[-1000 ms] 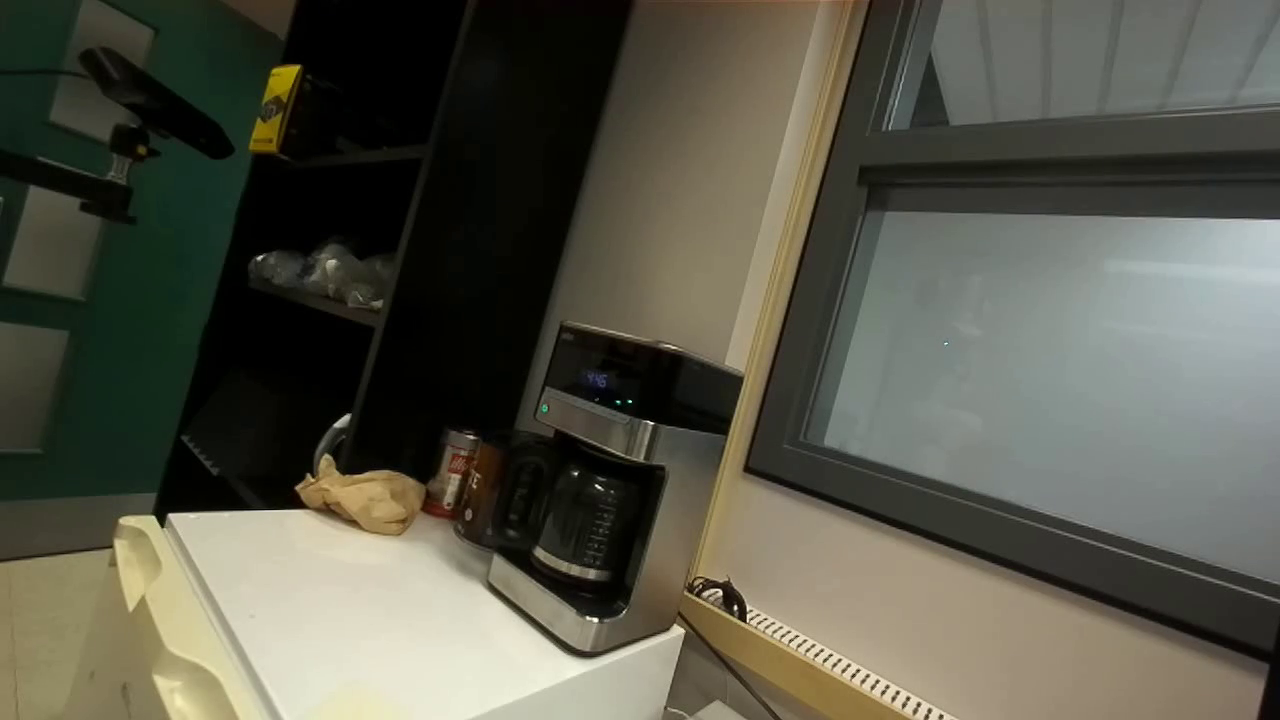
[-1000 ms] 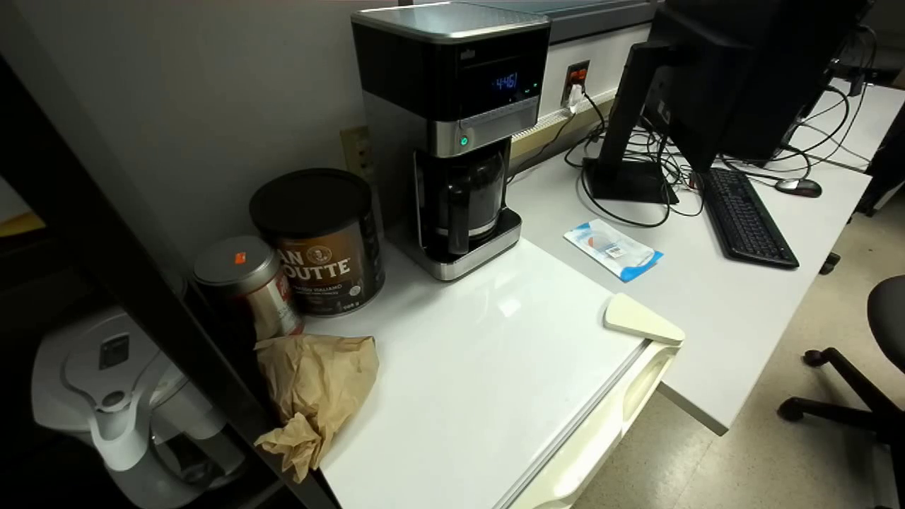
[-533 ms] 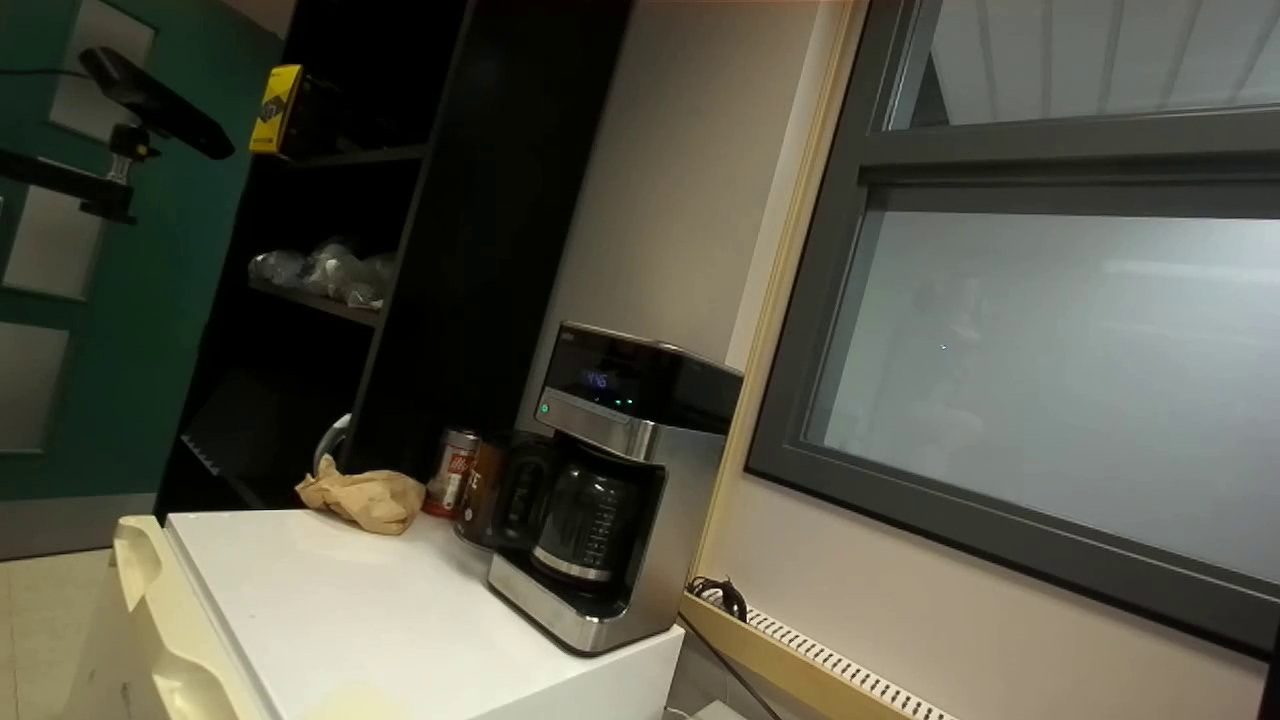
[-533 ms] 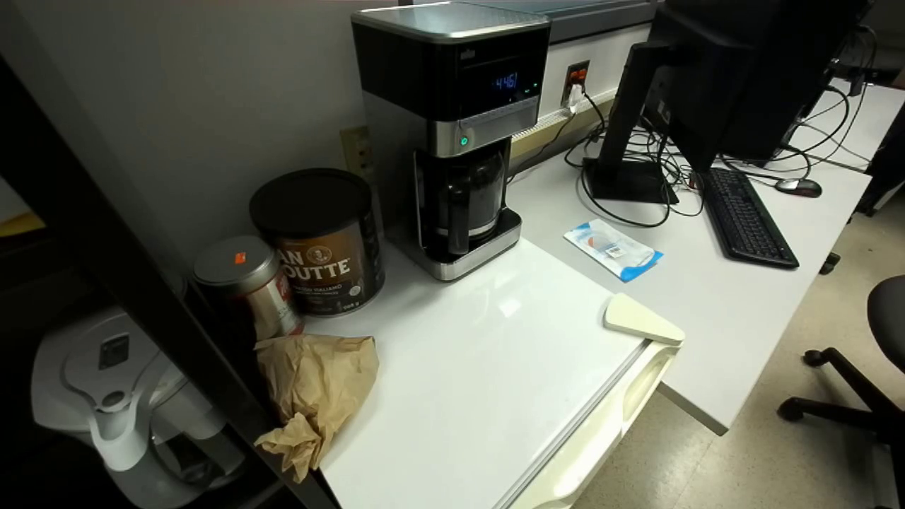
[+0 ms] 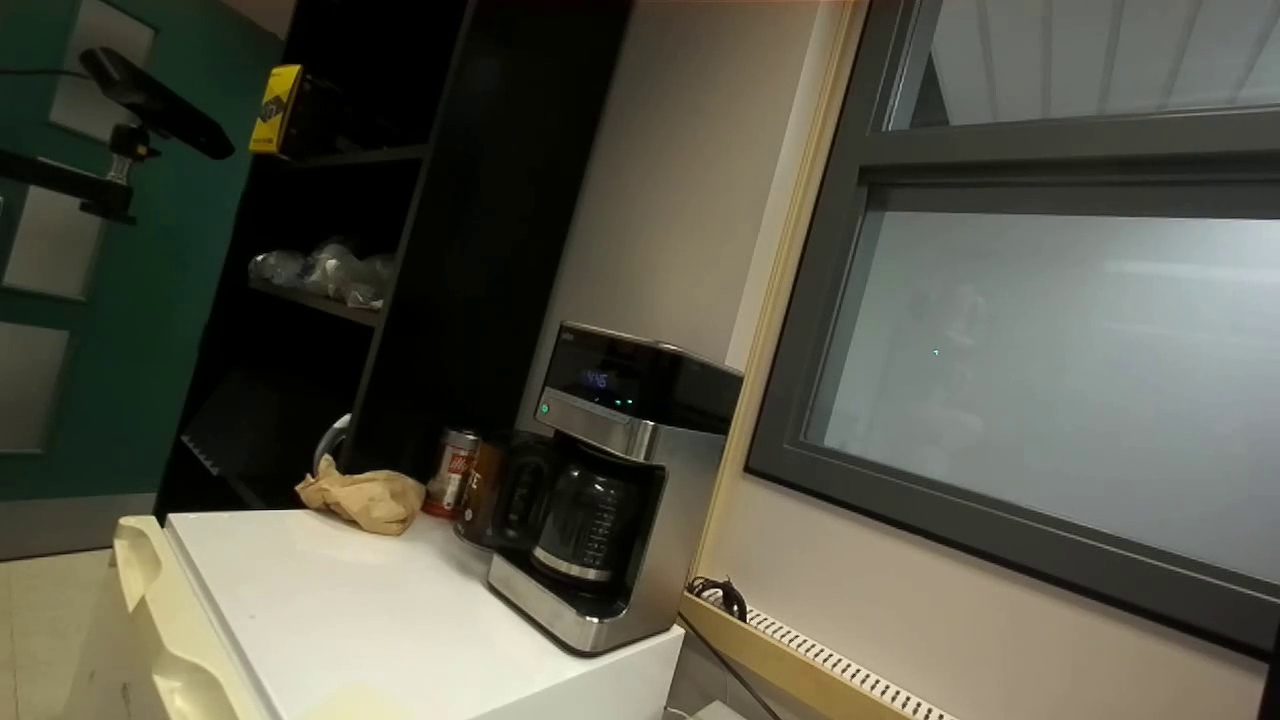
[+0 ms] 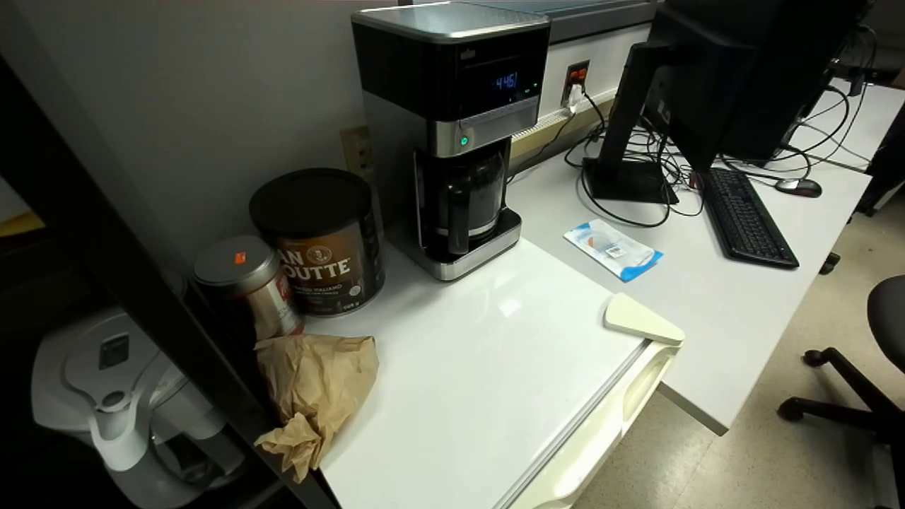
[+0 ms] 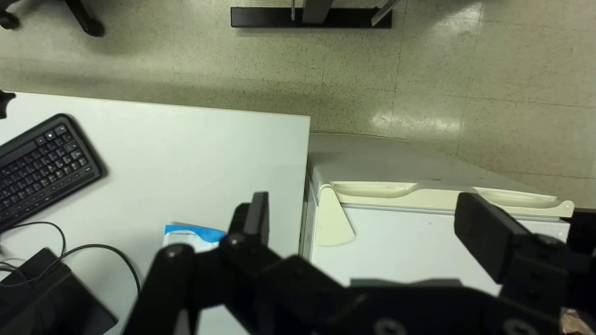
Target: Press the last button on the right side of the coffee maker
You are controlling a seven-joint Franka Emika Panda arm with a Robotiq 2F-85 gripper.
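Note:
The coffee maker (image 6: pixel 424 71) is black and silver with a boxy top. It stands at the back of the white cabinet top and also shows in an exterior view (image 5: pixel 690 520). Its front has a lit clock display (image 6: pixel 505 82), small green lights and a silver button strip (image 6: pixel 503 119). Single buttons on the strip are too small to tell apart. A round green-lit button (image 6: pixel 464 141) is at the left. The dark glass carafe (image 6: pixel 484 194) sits inside. My gripper (image 7: pixel 363 207) is wide open and empty. It shows only in the wrist view, where the coffee maker is out of view.
A brown coffee can (image 6: pixel 322 261), a smaller tin (image 6: pixel 272 304) and a crumpled paper bag (image 6: pixel 322 396) stand left of the coffee maker. A monitor (image 6: pixel 629 120), keyboard (image 6: pixel 749 215) and white-blue packet (image 6: pixel 614 247) are on the adjoining desk. A black shelf post (image 6: pixel 127 268) rises at the left.
A tiny light spot in the window pane has shifted slightly down and to the left. The coffee maker and everything around it have not moved.

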